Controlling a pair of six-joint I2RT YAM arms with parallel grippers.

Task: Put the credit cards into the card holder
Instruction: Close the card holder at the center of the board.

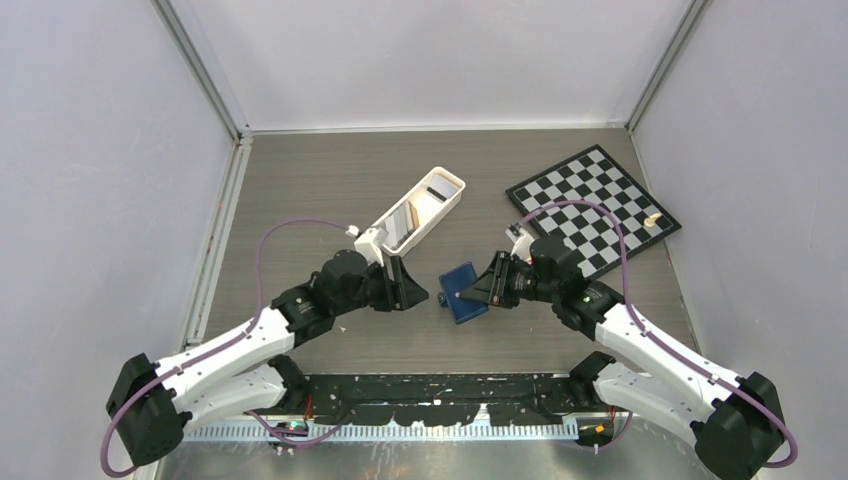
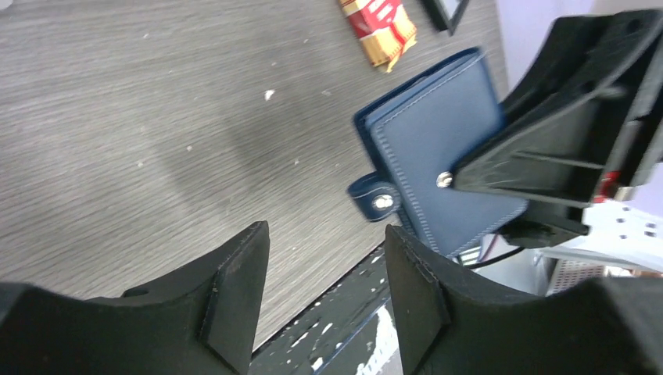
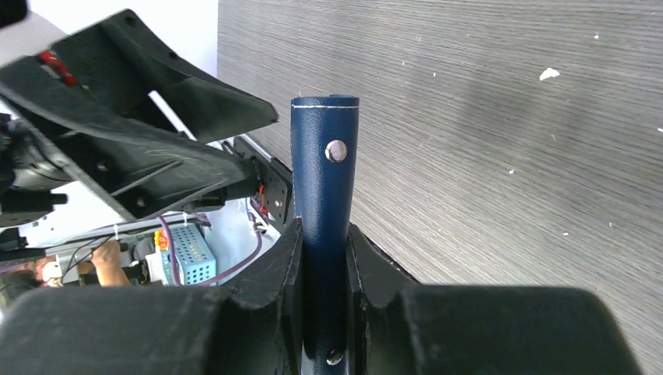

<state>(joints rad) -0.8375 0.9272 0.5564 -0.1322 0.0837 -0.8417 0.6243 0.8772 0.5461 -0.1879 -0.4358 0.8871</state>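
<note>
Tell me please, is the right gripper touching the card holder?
Touching. In the right wrist view, the right gripper is shut on the card holder: both fingers press its sides, no gap.

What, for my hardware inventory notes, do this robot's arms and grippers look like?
The left arm and right arm have white link shells with black joint housings; a purple cable loops along each. The left gripper and right gripper are matte black, with broad wedge-shaped fingers and ribbed frames.
</note>
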